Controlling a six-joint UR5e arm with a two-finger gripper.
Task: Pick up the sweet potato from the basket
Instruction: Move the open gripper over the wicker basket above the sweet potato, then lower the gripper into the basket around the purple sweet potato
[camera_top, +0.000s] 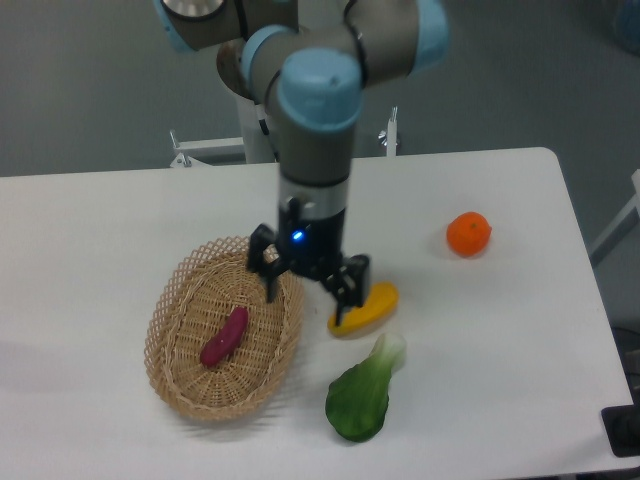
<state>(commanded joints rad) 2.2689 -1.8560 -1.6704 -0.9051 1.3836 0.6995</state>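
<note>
Jaws wide apart and empty, we note the gripper (309, 284) above the basket (178, 310) rim at three o'clock; sweet potato (224, 336) not yet grasped.

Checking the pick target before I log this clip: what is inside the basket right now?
Inside the basket lies only the sweet potato, on the woven floor left of centre. The open gripper covers part of the right rim, so that strip is hidden.

No legible text, label, brand, number or sign appears on the robot arm (315, 110), the table (500, 330) or any item upon it.
</note>
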